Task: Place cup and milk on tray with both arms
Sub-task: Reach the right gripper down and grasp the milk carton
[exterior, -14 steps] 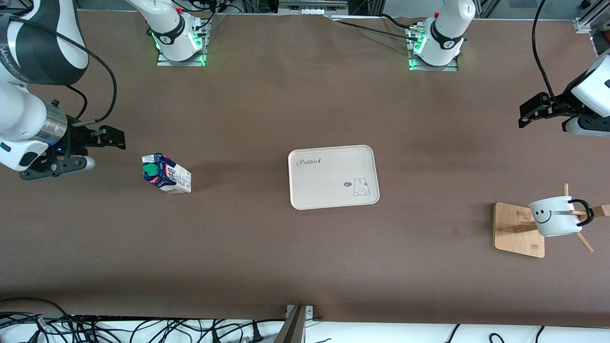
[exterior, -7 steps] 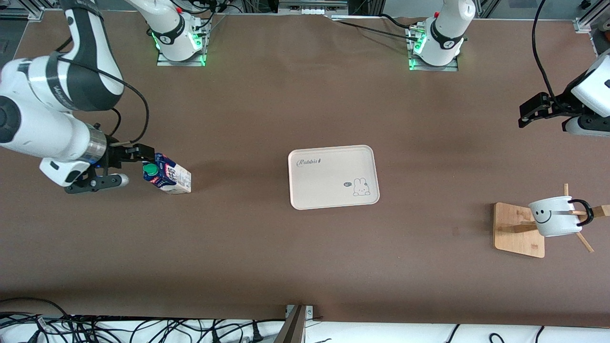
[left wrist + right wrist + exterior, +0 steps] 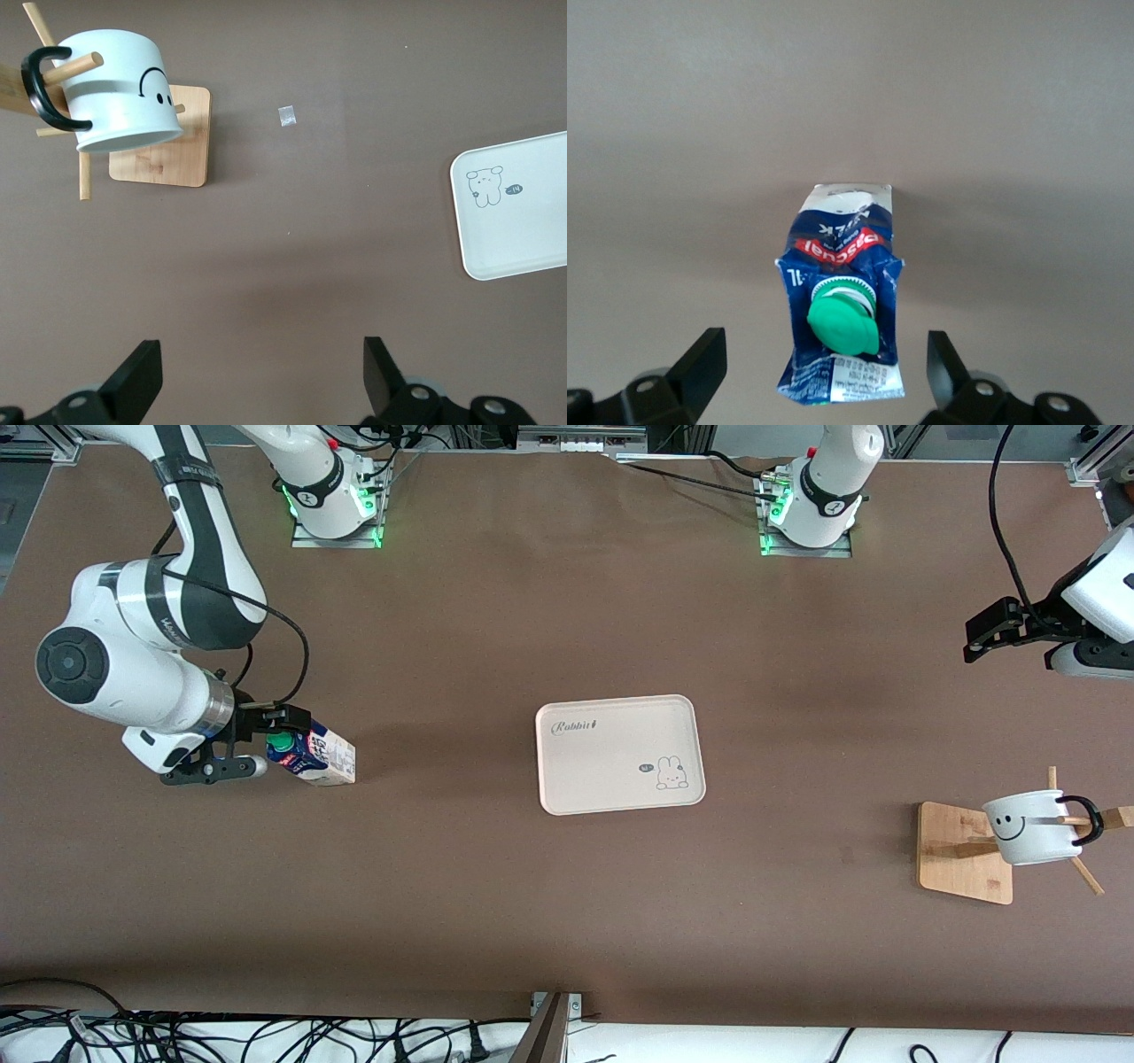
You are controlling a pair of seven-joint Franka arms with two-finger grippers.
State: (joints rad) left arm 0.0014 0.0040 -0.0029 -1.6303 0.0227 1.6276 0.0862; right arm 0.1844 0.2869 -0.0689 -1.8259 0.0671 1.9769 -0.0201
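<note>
right end effector [image 3: 252,742] advanced to milk [image 3: 312,755] | carton blue-cream, green cap

Robotics lab: bolted arm bases [image 3: 332,500], loose cables [image 3: 221,1036]

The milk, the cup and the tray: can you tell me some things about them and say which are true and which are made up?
1. The milk stands on the tray. False: it stands on the table, toward the right arm's end.
2. The cup hangs on a wooden rack. True.
3. The right hand is open, on its way down to the milk. True.
4. The left hand holds the cup. False: it is open and holds nothing, up over the table near the left arm's end.
5. The milk has a red cap. False: its cap is green.
</note>
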